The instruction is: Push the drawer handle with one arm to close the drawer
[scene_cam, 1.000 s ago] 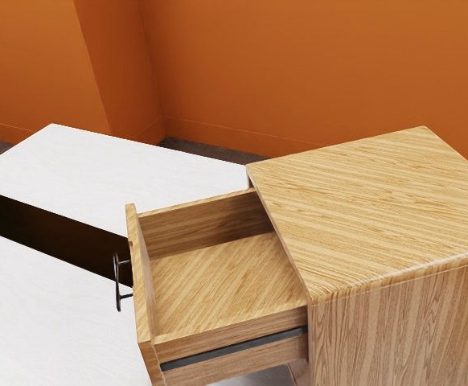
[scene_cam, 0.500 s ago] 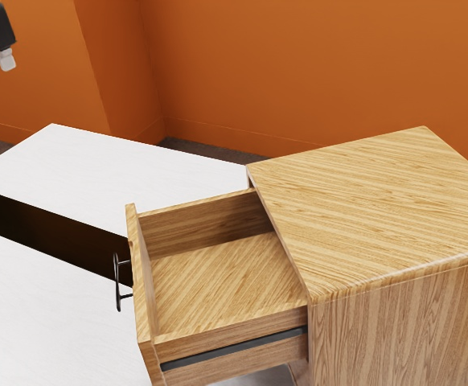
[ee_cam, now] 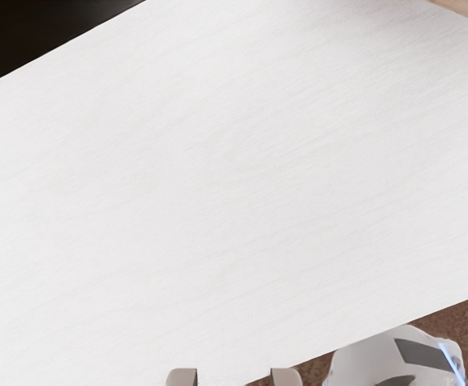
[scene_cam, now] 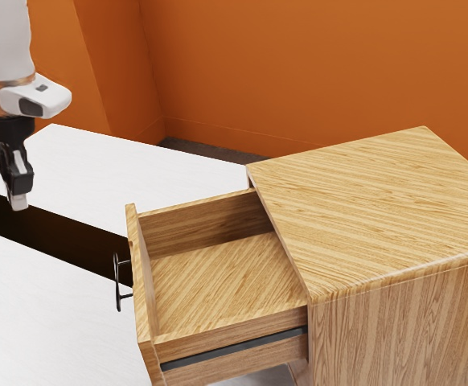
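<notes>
Pincer (scene_cam: 18,201) has dropped in at the exterior view's left, jaws apart, well short of handle (scene_cam: 117,281) on drawer (scene_cam: 218,277) front. Drawer unmoved, sticking out of cabinet (scene_cam: 371,209). Probably lower next, then push.

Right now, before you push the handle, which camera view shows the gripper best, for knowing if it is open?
The wrist view: the gripper's fingers stand apart with a clear gap, so it is open. The exterior view shows it side-on, fingers nearly overlapping, but also its place, away from the drawer handle.
</notes>
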### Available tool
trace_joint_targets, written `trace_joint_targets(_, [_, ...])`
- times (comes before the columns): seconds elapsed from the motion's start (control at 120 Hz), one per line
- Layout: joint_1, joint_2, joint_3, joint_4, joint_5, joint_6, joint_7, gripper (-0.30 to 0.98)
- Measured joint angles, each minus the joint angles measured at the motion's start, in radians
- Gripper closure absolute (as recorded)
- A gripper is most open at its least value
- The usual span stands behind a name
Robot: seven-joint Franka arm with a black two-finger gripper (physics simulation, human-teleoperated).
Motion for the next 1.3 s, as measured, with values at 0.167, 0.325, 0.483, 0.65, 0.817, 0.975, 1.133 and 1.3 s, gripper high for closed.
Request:
trace_joint_targets(0.167, [-0.002, -0.021, -0.002, -0.178, -0.024, 0.147, -0.028, 0.73])
trace_joint_targets(0.325, [-0.023, -0.046, -0.037, -0.281, -0.03, 0.289, -0.049, 0.76])
trace_joint_targets(0.483, [-0.09, -0.071, -0.045, -0.354, -0.031, 0.38, -0.066, 0.78])
trace_joint_targets(0.65, [-0.188, -0.087, -0.038, -0.379, -0.031, 0.45, -0.08, 0.78])
trace_joint_targets(0.817, [-0.234, -0.148, -0.036, -0.432, -0.029, 0.483, -0.09, 0.78])
trace_joint_targets(0.975, [-0.242, -0.141, -0.036, -0.452, -0.026, 0.536, -0.098, 0.78])
trace_joint_targets(1.133, [-0.262, -0.14, -0.037, -0.46, -0.02, 0.589, -0.104, 0.79])
trace_joint_targets(1.3, [-0.271, -0.14, -0.037, -0.471, -0.019, 0.646, -0.108, 0.79])
